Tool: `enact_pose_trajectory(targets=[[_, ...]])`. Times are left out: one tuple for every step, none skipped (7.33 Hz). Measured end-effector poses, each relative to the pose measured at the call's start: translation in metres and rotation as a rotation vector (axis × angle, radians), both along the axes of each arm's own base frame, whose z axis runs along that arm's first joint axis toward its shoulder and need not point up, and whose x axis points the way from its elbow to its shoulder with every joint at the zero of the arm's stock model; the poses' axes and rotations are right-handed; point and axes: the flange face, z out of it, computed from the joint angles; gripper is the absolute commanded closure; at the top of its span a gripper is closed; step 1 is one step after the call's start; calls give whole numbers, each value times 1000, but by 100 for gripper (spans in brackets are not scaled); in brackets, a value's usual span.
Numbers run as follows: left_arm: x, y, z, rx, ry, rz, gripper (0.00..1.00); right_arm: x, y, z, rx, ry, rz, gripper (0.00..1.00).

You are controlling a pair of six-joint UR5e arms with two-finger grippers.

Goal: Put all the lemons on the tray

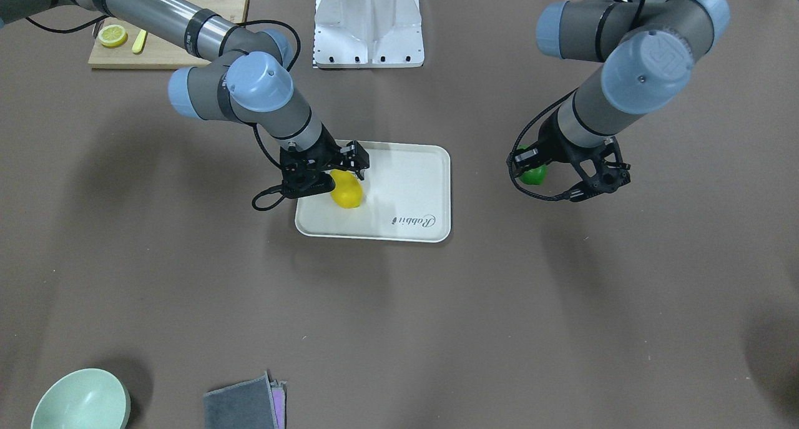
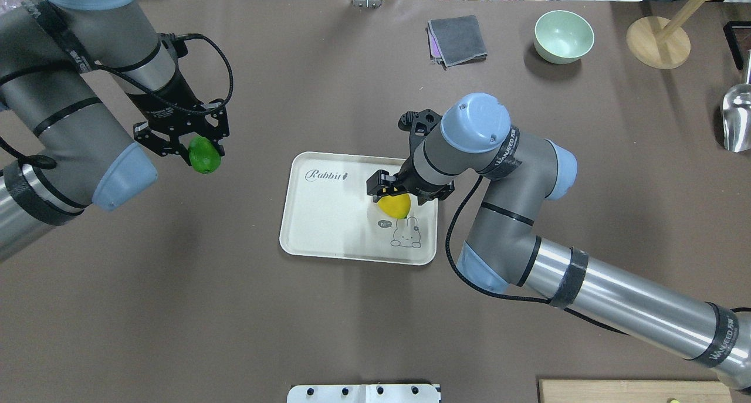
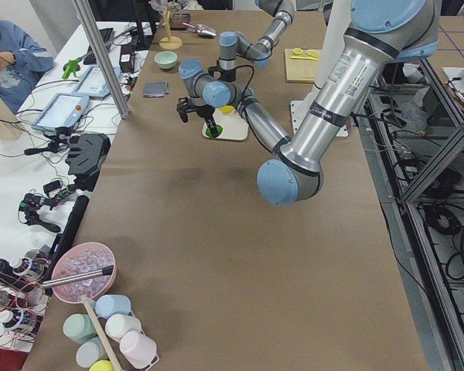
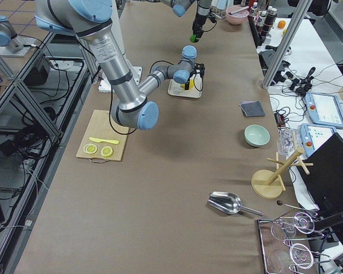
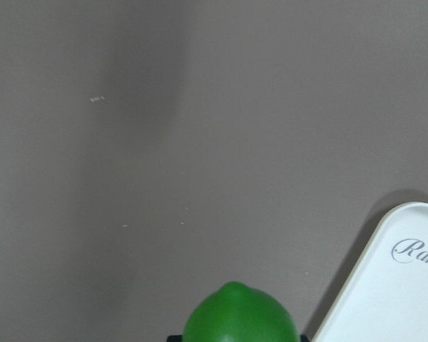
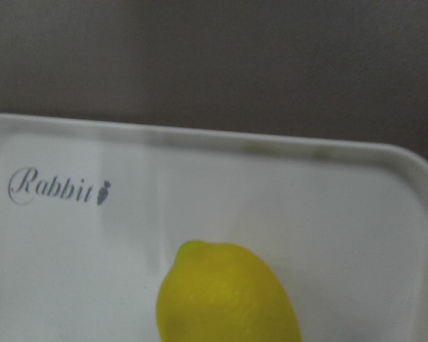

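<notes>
The cream-white tray (image 2: 328, 215) lies mid-table; it also shows in the front view (image 1: 406, 179). My right gripper (image 2: 394, 199) is low over the tray's right part, its fingers open over the yellow lemon (image 2: 393, 206), which also shows in the front view (image 1: 347, 190) and fills the bottom of the right wrist view (image 6: 228, 296). I cannot tell if the lemon touches the tray. My left gripper (image 2: 202, 152) is shut on the green lemon (image 2: 205, 155) and holds it above the bare table, left of the tray. The green lemon shows in the left wrist view (image 5: 239, 317) beside the tray corner (image 5: 399, 299).
A wooden cutting board (image 1: 162, 42) with lemon slices (image 1: 113, 35) sits at the robot's right near its base. A green bowl (image 2: 563, 36), a grey cloth (image 2: 457, 39), a wooden stand (image 2: 657, 42) and a metal scoop (image 2: 736, 118) lie along the far right.
</notes>
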Motion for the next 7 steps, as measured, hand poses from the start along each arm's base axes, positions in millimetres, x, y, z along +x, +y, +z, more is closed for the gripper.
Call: enact_pose_trajectory(targets=[[17,5,-7,-7,-4,-15,100,49,-23,-1,-36,-8,22,0],[36,11,-13,-12,-13,-27,100,113,-42,13,-67,-15,62,0],[56,16,-19,-15,-18,-45,100,181,-53,43,-90,-9,110,0],[73,16,-27,-21,-16,-61,100,241,-55,85,-80,21,142,0],[89,16,-35,-29,-19,-74,100,289,-50,133,-43,73,146,0],[106,18,-43,-32,-25,-96,100,332,-42,183,-1,139,136,0],[121,20,-48,-32,-24,-113,100,370,-31,231,38,211,119,0]])
